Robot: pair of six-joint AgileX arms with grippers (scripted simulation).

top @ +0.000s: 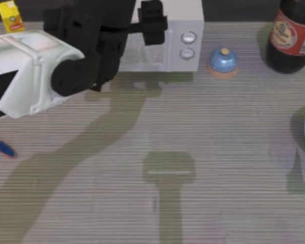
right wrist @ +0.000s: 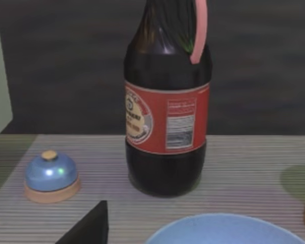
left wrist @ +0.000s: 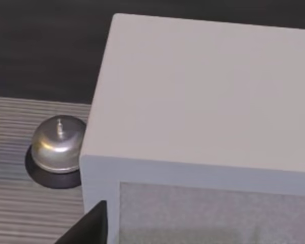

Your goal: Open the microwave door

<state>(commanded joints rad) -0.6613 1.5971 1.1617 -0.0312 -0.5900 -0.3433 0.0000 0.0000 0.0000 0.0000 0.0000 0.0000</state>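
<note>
Top view showed my left gripper above the microwave, its fingers' spread hidden from me, with the microwave door just below and ahead of them, long axis running sideways, right arm out of sight.

Microwave white; door window grey, speckled; two knobs pale grey. Bell just beside knob panel: blue dome, tan base. Silver bell at microwave's other side, black base. Bottle dark brown, red label. Surface grey-striped. Left claw black.
</note>
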